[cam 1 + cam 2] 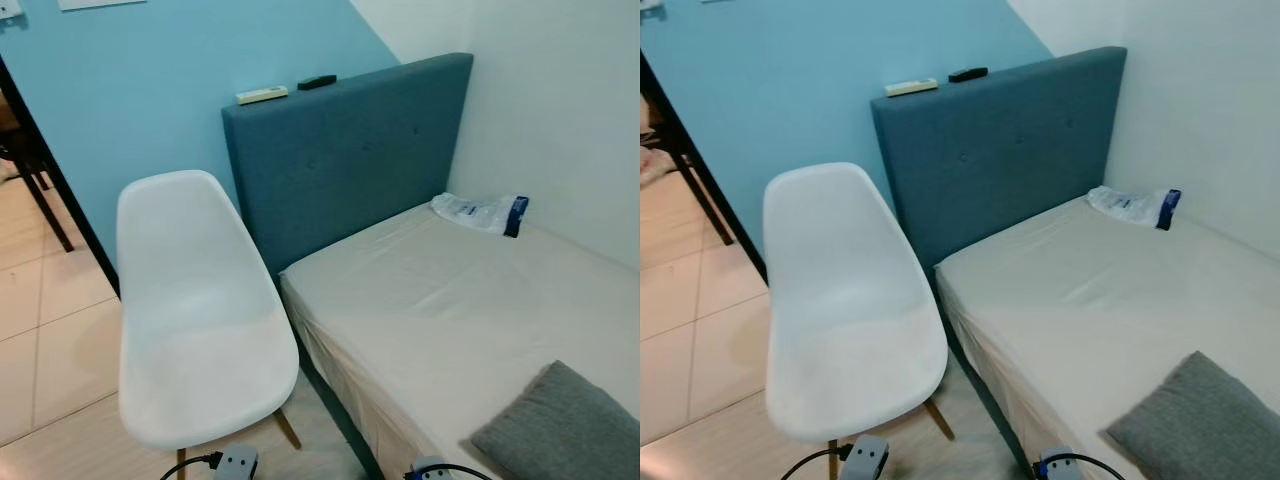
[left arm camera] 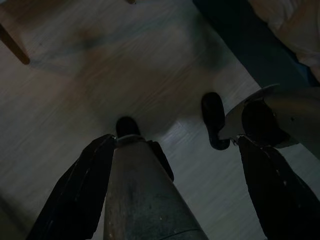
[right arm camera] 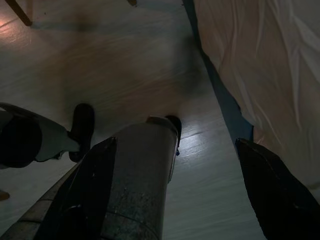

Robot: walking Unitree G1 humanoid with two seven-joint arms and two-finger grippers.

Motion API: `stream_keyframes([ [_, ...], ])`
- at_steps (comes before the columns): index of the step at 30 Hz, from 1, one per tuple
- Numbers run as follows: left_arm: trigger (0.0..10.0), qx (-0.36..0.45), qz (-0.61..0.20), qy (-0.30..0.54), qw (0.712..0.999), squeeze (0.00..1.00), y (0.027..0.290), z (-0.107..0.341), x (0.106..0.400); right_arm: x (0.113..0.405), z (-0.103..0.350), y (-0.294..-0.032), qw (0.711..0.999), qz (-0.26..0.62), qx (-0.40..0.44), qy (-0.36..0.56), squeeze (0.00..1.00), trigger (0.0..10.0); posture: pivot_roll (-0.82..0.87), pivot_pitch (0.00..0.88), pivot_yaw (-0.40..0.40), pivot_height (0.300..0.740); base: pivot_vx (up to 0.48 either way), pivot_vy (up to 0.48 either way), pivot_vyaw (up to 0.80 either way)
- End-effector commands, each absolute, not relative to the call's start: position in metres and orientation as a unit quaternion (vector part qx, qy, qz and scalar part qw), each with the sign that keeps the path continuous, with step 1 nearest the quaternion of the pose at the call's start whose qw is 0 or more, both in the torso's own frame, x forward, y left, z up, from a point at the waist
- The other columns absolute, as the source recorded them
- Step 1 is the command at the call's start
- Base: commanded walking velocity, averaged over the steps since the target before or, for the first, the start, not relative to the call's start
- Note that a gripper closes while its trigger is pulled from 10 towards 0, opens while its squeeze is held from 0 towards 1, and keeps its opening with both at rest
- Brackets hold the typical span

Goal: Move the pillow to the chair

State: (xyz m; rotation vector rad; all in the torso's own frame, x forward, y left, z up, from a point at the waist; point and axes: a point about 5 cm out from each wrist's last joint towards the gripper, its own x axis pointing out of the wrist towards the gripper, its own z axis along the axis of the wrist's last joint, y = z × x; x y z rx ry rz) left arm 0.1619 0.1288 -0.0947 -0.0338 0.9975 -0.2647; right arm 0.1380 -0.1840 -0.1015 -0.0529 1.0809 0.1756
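pillow: grey pillow point(image 1: 565, 430) lies on the bed point(image 1: 450, 300) at the near right corner of your head view, partly cut by the frame edge, flat on the sheet.
chair: white chair point(image 1: 195, 320) stands on the floor just beside the bed's left side, seat bare, back toward the blue wall.
key relation: pillow sits to your right, chair to your left, bed edge between them; you carry the pillow leftward across that edge.
pillow axis: its visible edge runs on a diagonal, near-left to far-right; you cannot see its full length.
right gripper: right gripper point(image 3: 180, 190) hangs low, pointing at the floor beside the bed frame; fingers spread wide, holding nothing.
left gripper: left gripper point(image 2: 175, 190) hangs low over the floor, fingers spread, empty.
nearer arm: judged, the right arm is nearer, since the pillow is on its side and the bed sheet shows in its wrist view.
next move: judged, you raise the right arm up and to the right over the mattress to reach the pillow's near corner.
progress: judged, not yet begun; pillow untouched.
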Motion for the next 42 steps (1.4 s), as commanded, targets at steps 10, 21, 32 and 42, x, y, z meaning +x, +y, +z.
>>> stream_keyframes([
  [10,10.0,-0.013,-0.118,0.472,0.873,0.00,0.135,-0.094,0.163,0.142,-0.099,-0.177,0.853,0.156,-0.109,0.486,0.00,10.0,-0.06,0.025,0.013,0.740,0.000,0.000,0.00],
  [21,10.0,-0.012,-0.113,0.468,0.876,0.00,0.144,-0.094,0.161,0.172,-0.074,-0.182,0.882,0.235,-0.247,0.324,0.00,10.0,-0.08,0.052,0.041,0.740,0.000,0.000,0.00],
  [32,10.0,-0.010,-0.112,0.462,0.880,0.00,0.150,-0.093,0.164,0.195,-0.057,-0.171,0.911,0.235,-0.223,0.256,0.00,10.0,-0.07,0.042,0.027,0.740,0.000,0.000,0.00],
  [42,10.0,-0.019,-0.109,0.446,0.888,0.00,0.147,-0.089,0.172,0.211,-0.042,-0.166,0.924,0.243,-0.213,0.206,0.00,10.0,-0.08,0.035,-0.009,0.740,0.000,0.000,0.00],
])
